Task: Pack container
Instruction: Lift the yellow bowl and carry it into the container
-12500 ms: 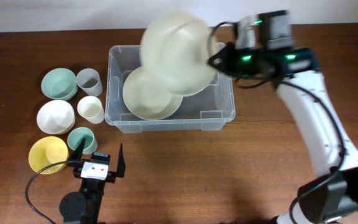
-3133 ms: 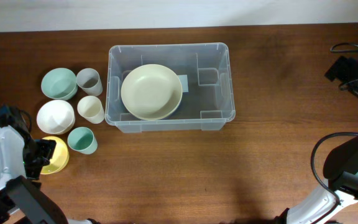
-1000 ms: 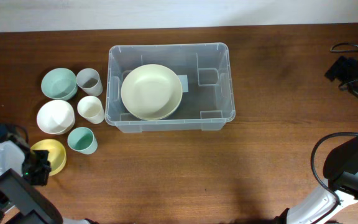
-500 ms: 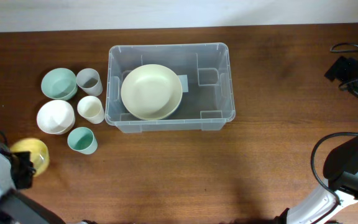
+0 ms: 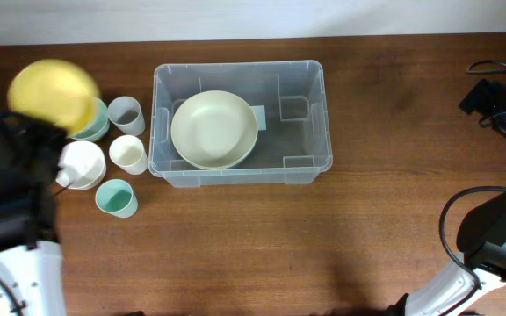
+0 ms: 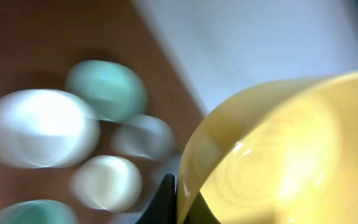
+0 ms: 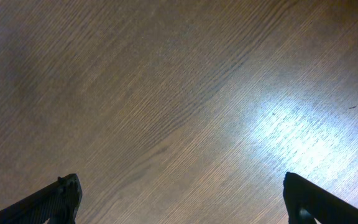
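**Yellow bowl now up off the table, left arm swung to the back-left**

Yellow bowl [image 5: 53, 92] was low at the near-left table edge half a second ago. Now it is in the air, motion-blurred, overlapping the green bowl [image 6: 107, 89] at the back of the left-hand group. The left arm moved with it, and its dark body now covers part of the white bowl [image 5: 82, 167].

left gripper [image 6: 179, 208]: pinched tight on the yellow bowl's rim, one dark finger outside the wall and the other just inside. The wrist view is blurred. The bowl fills its right half, tilted.

right gripper [image 7: 185, 205]: jaws spread as wide as they go, holding nothing, with bare wood of the table [image 5: 393, 228] below. That arm sits at the far-right table edge, same as in the last few seconds.

container [image 5: 235, 67]: centre-back of the table, upright, unmoved. The cream plate [image 5: 214, 130] lies flat in its left part. The right part shows moulded recesses and the white label [image 5: 259, 116].

Left of the container:
- grey cup [image 5: 125, 114] towards the back
- cream cup [image 5: 129, 154] just beside the container wall
- teal cup [image 5: 115, 198] nearer the front

All three are upright and in the same spots as before.
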`<state>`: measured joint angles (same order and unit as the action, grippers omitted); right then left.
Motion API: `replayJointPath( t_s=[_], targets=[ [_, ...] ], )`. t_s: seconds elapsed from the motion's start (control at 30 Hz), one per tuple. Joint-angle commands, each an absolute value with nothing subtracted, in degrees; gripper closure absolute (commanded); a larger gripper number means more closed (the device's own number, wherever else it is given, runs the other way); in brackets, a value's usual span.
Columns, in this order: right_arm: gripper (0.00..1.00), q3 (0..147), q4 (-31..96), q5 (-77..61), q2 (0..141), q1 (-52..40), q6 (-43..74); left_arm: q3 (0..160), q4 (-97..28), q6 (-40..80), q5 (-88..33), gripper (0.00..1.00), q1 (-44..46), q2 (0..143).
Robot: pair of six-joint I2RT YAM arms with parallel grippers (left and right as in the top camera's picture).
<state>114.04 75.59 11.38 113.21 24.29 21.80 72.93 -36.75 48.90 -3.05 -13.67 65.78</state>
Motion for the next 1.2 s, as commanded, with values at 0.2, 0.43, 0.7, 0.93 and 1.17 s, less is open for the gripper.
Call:
replayJointPath(
  t_s=[0.2,0.43,0.7,0.93,1.17],
  targets=[
    [0.01,113.67,75.61,12.29,113.78,24.40,21.41,73.47,-21.28,47.64,5.89,0.99,17.82,77.45],
    [0.01,113.67,75.61,12.29,113.80,24.40,21.41,75.55,-16.05,47.44,5.63,0.99,26.72,91.85],
    [0.01,113.67,75.61,12.29,113.78,24.40,21.41,82.48,-16.10,40.69,5.85,0.98,30.98,104.88],
    [0.01,113.67,75.61,12.27,113.78,24.40,21.41,83.64,-16.05,37.23,6.00,0.96,30.98,109.89],
    [0.01,113.67,75.61,12.29,113.78,24.40,21.41,83.64,-17.41,34.85,3.84,0.95,30.98,112.25]
  ],
)
